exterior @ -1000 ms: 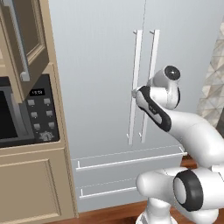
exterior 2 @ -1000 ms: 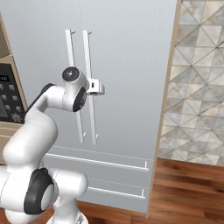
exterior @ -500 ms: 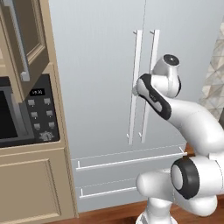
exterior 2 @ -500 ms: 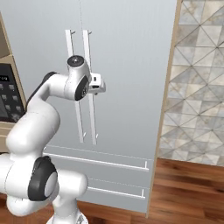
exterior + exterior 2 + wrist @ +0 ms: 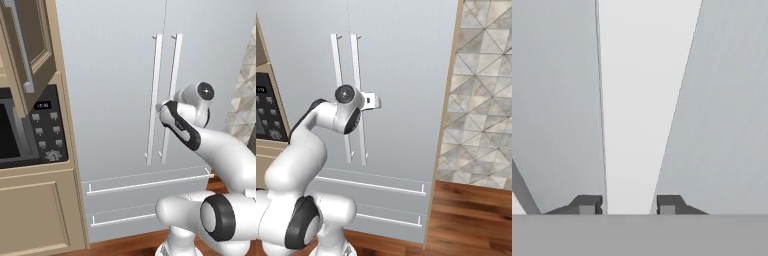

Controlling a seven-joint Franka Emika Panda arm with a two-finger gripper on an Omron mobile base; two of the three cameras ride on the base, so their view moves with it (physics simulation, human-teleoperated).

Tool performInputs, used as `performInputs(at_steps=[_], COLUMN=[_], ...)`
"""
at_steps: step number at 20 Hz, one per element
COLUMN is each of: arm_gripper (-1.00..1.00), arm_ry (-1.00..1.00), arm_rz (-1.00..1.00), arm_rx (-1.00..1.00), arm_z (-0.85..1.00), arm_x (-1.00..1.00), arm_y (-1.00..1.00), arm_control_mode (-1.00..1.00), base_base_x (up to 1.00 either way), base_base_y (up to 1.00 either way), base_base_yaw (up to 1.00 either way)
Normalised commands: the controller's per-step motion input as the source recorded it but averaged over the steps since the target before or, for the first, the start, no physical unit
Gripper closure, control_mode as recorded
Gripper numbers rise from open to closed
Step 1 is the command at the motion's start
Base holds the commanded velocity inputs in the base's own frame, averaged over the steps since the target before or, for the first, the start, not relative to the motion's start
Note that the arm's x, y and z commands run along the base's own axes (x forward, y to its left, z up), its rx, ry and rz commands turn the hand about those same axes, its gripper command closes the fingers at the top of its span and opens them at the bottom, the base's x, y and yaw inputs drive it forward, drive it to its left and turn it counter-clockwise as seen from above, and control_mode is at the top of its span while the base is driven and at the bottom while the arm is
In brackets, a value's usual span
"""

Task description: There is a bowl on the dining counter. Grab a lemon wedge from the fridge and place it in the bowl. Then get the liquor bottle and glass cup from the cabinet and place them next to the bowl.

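Left of frame, a built-in microwave [image 5: 20, 132] with dark glass door and black keypad panel [image 5: 46, 131], small display at its top, round knob at its bottom. Below it, a tan panelled lower cabinet door [image 5: 35, 215]. Far right, a wall of grey-white triangular patterned tiles [image 5: 483, 95], meeting a reddish-brown wood plank floor [image 5: 471, 215] that runs along the bottom.

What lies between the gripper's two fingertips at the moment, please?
A pale fridge handle runs straight between the fingertips, one on each side of it, as the hand view shows.
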Motion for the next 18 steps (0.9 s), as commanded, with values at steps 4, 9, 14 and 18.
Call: performInputs(at_steps=[4,9,14,18], arm_gripper=[1.00,1.00,1.00,1.00], arm_ry=[-0.19,-0.13,-0.04,0.00], arm_rz=[-0.06,-0.12,-0.21,-0.26], arm_rx=[0.08,0.01,0.01,0.01], arm_z=[0.00,0.00,0.00,0.00], arm_x=[-0.02,-0.33,-0.82,-0.99], arm_y=[-0.54,-0.60,-0.81,-0.97], arm_control_mode=[-1.00,-1.00,-1.00,-1.00], base_base_x=[0.00,0.00,0.00,0.00], base_base_y=[0.00,0.00,0.00,0.00], base_base_yaw=[0.00,0.00,0.00,0.00])
